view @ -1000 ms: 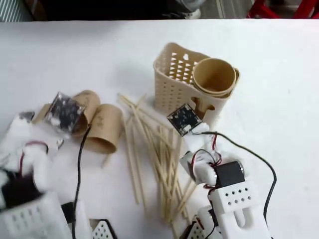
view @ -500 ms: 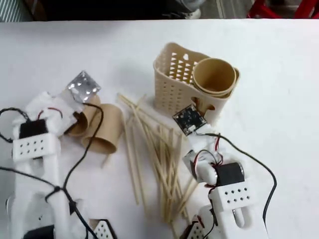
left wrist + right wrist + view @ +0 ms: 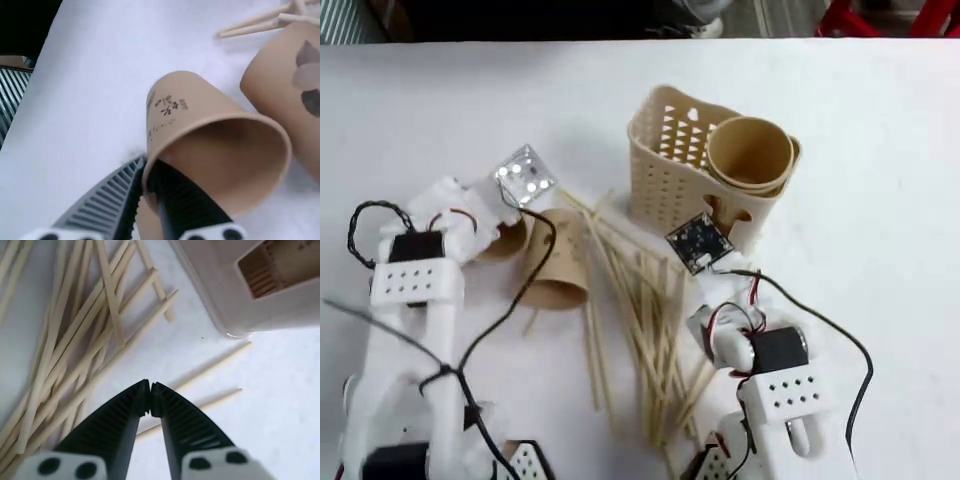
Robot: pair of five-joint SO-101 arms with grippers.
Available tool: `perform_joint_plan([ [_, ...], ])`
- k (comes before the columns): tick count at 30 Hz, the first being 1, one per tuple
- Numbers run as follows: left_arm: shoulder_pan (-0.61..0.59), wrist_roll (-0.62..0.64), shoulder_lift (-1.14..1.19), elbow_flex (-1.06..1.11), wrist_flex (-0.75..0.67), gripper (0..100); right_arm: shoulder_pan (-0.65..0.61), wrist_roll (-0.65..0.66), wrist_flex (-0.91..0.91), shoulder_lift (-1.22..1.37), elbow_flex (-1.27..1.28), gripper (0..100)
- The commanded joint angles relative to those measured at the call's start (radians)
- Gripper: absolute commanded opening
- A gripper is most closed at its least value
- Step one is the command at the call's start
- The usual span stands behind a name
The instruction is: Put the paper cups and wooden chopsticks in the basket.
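Fingers of my left gripper [image 3: 145,172], ribbed black plastic, pinch the thin rim of 1 tan paper cup [image 3: 210,135] held on its side over the white table [image 3: 440,110]. A 2nd cup [image 3: 558,262] lies just beside it. Slim wooden chopsticks [image 3: 640,300] sprawl mid-table. My right gripper [image 3: 150,390] is closed on nothing beside the perforated cream plastic basket [image 3: 670,160], which holds nested cups [image 3: 750,150] toward the far edge.

Surroundings: white table [image 3: 880,120], dark floor past its far edge.
Red frame legs [image 3: 860,18] stand beyond the far right corner; a grey ribbed panel [image 3: 345,22] sits beyond the far left corner.
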Motion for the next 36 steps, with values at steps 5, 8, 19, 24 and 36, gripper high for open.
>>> perform_joint_plan([
  [5, 0.039, 0.02, -0.39, -0.046, 0.175, 2, -0.097, 0.08, -0.008, -0.01, 0.035, 2.0],
  [8, 0.054, 0.109, -0.527, -0.048, 0.183, 2, -0.101, 0.08, -0.008, -0.01, 0.035, 2.0],
  [19, 0.265, 0.413, -0.667, -0.328, 0.307, 2, -0.101, 0.158, -0.013, -0.01, 0.074, 2.0],
  [24, 0.435, 0.489, -0.455, -0.641, 0.473, 2, -0.102, 0.163, -0.013, -0.01, 0.077, 2.0],
  [36, 0.756, 0.609, 0.001, -1.091, 0.609, 2, -0.102, 0.16, -0.013, -0.01, 0.078, 2.0],
])
